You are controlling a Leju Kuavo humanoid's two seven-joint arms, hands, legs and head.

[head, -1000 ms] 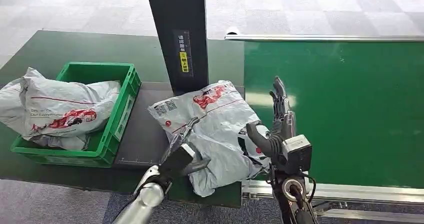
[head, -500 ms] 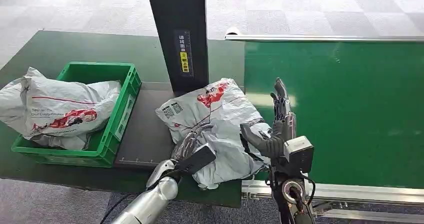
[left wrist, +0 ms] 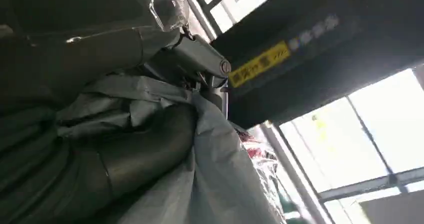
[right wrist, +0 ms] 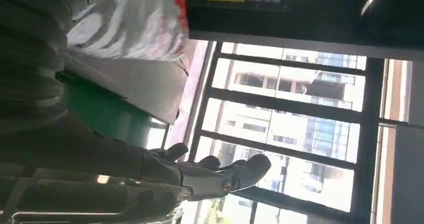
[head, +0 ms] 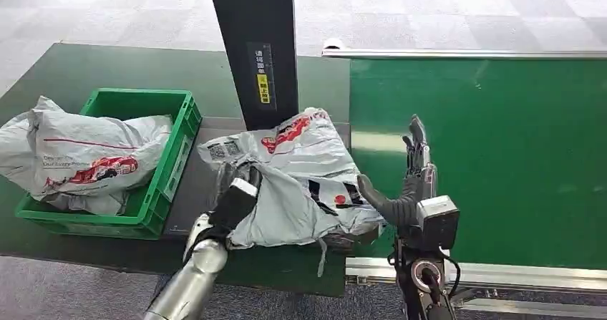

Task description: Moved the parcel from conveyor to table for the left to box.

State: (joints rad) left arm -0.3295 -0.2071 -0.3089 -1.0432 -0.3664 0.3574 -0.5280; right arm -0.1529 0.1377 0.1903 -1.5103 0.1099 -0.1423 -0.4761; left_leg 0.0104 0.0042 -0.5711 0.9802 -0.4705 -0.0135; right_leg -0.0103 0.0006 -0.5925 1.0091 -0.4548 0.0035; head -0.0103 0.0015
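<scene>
Parcel (head: 300,180) sits on the table (head: 107,69) next to the black post (head: 254,48), w/ the left hand (head: 232,198) clamped on its near-left edge. Right hand (head: 408,184) is beside it, fingers straight, holding nothing. Green crate (head: 172,148) w/ another bag (head: 79,159) sits further left.
</scene>
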